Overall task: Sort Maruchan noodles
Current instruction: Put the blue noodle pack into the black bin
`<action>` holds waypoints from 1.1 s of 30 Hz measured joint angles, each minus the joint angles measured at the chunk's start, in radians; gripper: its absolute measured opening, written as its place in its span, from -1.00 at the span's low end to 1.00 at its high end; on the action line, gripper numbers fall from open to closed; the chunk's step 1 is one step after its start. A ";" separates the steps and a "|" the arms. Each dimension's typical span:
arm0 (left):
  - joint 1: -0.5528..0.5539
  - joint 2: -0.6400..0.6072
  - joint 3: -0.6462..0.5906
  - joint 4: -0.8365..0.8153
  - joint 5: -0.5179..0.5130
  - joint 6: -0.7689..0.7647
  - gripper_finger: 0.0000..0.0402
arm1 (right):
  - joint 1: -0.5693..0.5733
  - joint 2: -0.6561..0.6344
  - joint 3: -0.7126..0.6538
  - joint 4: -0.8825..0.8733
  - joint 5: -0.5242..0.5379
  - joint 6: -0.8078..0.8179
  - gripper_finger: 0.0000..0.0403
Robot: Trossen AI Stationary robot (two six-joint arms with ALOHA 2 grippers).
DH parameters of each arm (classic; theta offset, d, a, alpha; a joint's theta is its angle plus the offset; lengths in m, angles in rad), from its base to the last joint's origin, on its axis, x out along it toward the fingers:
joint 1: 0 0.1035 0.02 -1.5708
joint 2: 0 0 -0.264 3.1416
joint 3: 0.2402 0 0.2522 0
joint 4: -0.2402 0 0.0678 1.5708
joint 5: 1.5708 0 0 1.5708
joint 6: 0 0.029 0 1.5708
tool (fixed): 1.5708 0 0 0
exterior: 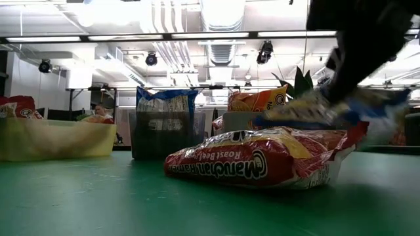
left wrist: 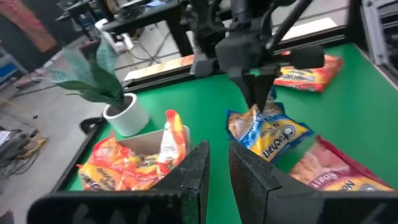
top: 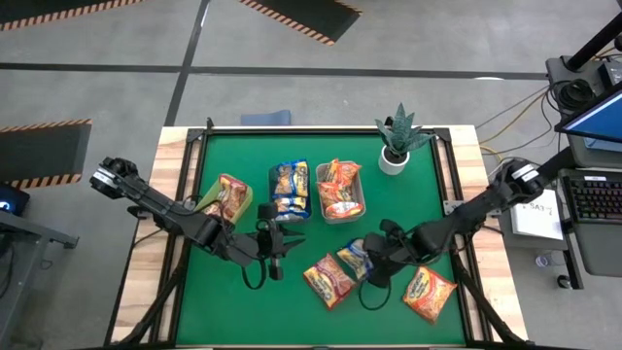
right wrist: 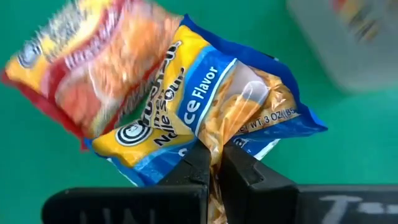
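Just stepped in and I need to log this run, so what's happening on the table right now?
Two dark robot arms are sorting crinkly plastic ramen packets into three bins on the green table. The right gripper is pinching a blue-and-yellow packet by its edge, next to a red packet lying loose. Another red packet lies near the front right corner. The left gripper waits empty near the middle, fingers slightly apart. The yellow-green bin, dark bin and clear bin already hold packets.
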 joint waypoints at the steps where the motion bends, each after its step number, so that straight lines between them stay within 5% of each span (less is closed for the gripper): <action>1: 0.000 0.000 0.000 0.003 -0.017 0.000 -0.79 | 0.000 -0.014 -0.002 0.015 0.021 -0.019 -0.96; 7: 0.002 0.000 0.000 0.003 -0.162 0.000 -0.79 | 0.000 -0.082 -0.060 0.249 0.120 -0.168 -0.96; 14: 0.003 -0.001 0.000 0.001 -0.366 0.047 -0.79 | -0.016 -0.096 -0.193 0.815 0.220 -0.478 -0.96; 19: 0.032 -0.016 0.002 0.000 -0.386 0.142 -0.79 | -0.076 -0.047 -0.213 1.147 0.260 -0.700 -0.96; 26: 0.114 -0.062 0.005 -0.002 -0.494 0.233 -0.79 | -0.219 0.041 -0.139 1.222 0.275 -0.765 -0.96; 33: 0.209 -0.130 -0.001 -0.093 -0.619 0.233 -0.79 | -0.341 0.178 -0.031 1.220 0.431 -0.817 -0.96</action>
